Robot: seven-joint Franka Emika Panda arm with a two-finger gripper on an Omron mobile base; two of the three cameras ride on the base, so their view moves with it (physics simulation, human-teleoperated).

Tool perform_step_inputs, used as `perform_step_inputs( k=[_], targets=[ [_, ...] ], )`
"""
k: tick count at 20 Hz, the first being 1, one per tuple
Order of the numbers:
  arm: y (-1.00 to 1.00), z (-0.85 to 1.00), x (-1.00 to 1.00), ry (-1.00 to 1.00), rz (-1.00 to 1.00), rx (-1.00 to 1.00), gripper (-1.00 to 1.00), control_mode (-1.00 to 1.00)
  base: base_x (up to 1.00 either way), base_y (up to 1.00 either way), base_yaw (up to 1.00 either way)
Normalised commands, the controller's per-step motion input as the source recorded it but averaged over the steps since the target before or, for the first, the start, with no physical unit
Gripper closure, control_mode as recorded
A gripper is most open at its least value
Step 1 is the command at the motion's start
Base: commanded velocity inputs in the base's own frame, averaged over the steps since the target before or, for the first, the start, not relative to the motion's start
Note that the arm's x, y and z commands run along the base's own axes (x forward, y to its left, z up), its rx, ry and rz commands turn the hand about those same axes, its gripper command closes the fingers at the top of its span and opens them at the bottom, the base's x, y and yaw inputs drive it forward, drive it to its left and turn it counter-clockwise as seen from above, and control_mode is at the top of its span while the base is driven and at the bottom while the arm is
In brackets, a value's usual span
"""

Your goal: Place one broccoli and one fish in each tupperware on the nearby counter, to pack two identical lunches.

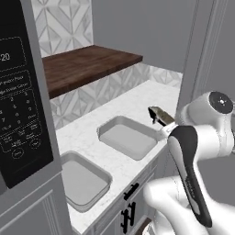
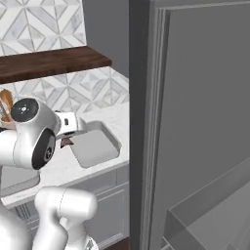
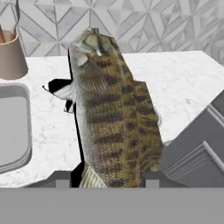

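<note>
White marbled counter (image 1: 137,108) runs through the middle of the left base frame, under a dark wooden shelf (image 1: 87,66) at upper centre and a patterned tile backsplash (image 1: 59,23).

We start at the gripper (image 3: 107,179). In the hand frame its two dark finger tips (image 3: 61,179) rise at the bottom edge, one on each side of a brown, mottled fish (image 3: 113,118) that stands between them and stretches up the centre of the frame. We read the jaws as partly closed, with the fish clasped between them. In the left base frame we note the same fish (image 1: 159,115) as a small dark shape at centre right, just beyond the white wrist and just beside the right rim of the farther tupperware (image 1: 129,136). We cannot tell from that frame whether it touches the counter or hangs above it.

Moving outward: the farther tupperware lies at frame centre and the nearer tupperware (image 1: 85,181) at lower left, both light grey, both resting on the counter, set apart by a strip of white surface. In the hand frame one tray edge (image 3: 15,127) shows at the left, and a tan cup (image 3: 11,54) sits at upper left. A black microwave panel (image 1: 20,92) fills the left edge of the left base frame. Black bar handles (image 1: 130,193) mark the cabinet front at the bottom.
</note>
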Motion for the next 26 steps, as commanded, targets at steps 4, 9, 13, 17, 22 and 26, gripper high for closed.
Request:
perform_step_inputs(
  k=[4, 9, 13, 17, 22, 26],
  targets=[
    [0.23, -0.81, 1.0, 0.0, 0.02, -0.01, 1.0, -1.0, 0.0, 0.0, 0.0],
    [0.1, -0.67, 0.92, 0.05, 0.0, -0.01, 1.0, -1.0, 0.0, 0.0, 0.0],
    [0.0, -0.36, 0.7, 0.15, 0.0, 0.0, 1.0, -1.0, 0.0, 0.0, 0.0],
    [0.0, -0.21, 0.55, 0.17, 0.0, 0.0, 1.0, -1.0, 0.0, 0.0, 0.0],
    [0.0, -0.19, 0.42, 0.03, 0.0, 0.0, 1.0, -1.0, 0.0, 0.0, 0.0],
    [0.01, -0.44, 0.41, 0.0, 0.0, -0.02, 1.0, -1.0, 0.0, 0.0, 0.0]
  ],
)
